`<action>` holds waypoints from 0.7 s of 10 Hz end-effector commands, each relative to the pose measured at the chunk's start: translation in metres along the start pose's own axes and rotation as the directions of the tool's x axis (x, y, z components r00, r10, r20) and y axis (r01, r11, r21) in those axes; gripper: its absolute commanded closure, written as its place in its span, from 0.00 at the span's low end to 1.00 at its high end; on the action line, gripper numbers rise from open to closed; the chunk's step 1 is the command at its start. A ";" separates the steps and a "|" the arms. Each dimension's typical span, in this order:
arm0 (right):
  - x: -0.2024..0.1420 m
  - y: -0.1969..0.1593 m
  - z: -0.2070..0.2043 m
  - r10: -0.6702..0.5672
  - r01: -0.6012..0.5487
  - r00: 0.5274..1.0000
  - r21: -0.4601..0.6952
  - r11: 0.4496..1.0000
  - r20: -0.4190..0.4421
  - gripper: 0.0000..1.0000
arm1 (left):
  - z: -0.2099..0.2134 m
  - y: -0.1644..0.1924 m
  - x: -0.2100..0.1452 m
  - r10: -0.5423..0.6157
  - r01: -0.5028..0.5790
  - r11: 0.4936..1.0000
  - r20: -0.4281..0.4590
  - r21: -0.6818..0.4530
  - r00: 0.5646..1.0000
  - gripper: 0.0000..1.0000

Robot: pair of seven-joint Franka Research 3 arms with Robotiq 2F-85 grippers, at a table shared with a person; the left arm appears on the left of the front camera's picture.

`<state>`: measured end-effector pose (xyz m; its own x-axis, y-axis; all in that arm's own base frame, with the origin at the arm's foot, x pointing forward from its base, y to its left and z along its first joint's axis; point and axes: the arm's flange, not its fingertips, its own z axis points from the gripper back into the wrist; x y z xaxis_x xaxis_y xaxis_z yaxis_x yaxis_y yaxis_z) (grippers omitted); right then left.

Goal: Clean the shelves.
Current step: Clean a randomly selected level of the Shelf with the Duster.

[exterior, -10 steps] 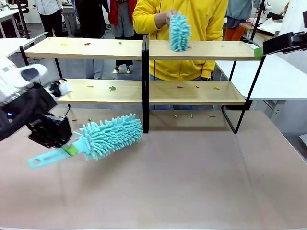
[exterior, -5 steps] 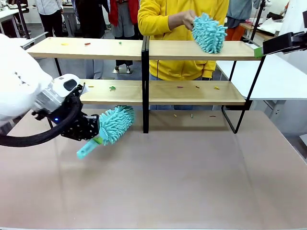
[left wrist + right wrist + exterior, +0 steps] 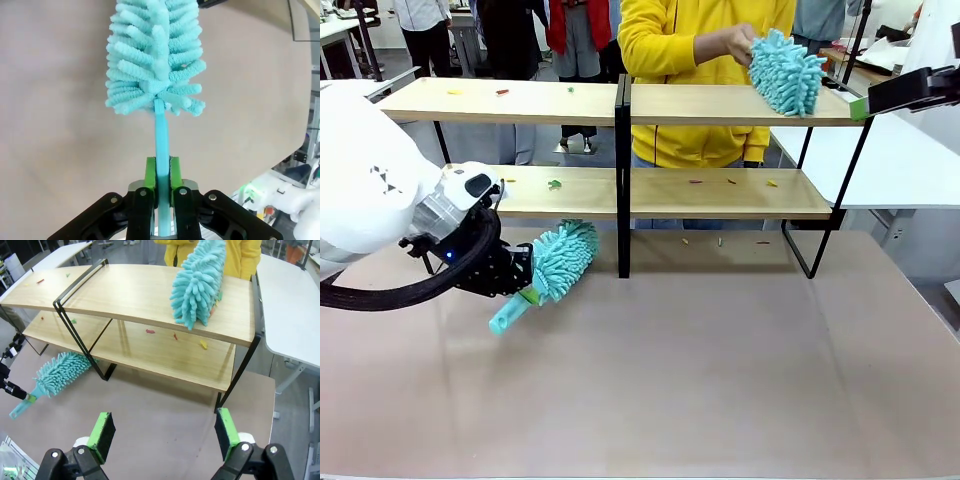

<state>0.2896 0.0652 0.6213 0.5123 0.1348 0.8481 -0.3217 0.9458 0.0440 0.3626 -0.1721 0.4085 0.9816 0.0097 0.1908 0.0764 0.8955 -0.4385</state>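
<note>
table [image 3: 740,380]: brown top, shelves stand at its far side
shelves [image 3: 520,100]: two wood boards, black frame, across the table from the left gripper and higher than it; right gripper looks down on them from the right end
left gripper [image 3: 525,285]: low over the table near the lower board's left half, clamped on the duster handle
right gripper [image 3: 165,432]: jaws wide, nothing between
duster [image 3: 560,262]: fluffy teal head reaches in under lower board, left of centre post; contact unclear
second duster [image 3: 785,70]: in person's hand [image 3: 740,42], on top board, right end
scraps [image 3: 730,182]: small bits on both boards
</note>
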 end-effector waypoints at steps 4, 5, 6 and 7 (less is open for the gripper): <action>0.000 -0.002 0.000 0.006 -0.006 1.000 0.006 1.000 0.000 0.00 | -0.033 -0.003 0.010 0.028 -0.035 0.998 0.149 0.045 0.988 0.88; 0.000 -0.002 0.000 0.006 -0.006 1.000 0.006 1.000 0.000 0.00 | -0.037 -0.003 0.013 0.043 -0.055 0.997 0.177 0.063 0.983 0.88; 0.000 -0.002 0.000 0.006 -0.006 1.000 0.006 1.000 0.000 0.00 | -0.043 -0.004 0.015 0.055 -0.075 0.993 0.201 0.089 0.978 0.88; 0.000 -0.002 0.000 0.006 -0.006 1.000 0.006 1.000 0.000 0.00 | -0.046 -0.004 0.017 0.080 -0.113 0.986 0.244 0.122 0.966 0.88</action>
<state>0.2895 0.0651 0.6214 0.5119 0.1346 0.8484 -0.3217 0.9458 0.0440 0.3848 -0.1877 0.3752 0.9309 0.1313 0.3408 0.0059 0.9276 -0.3736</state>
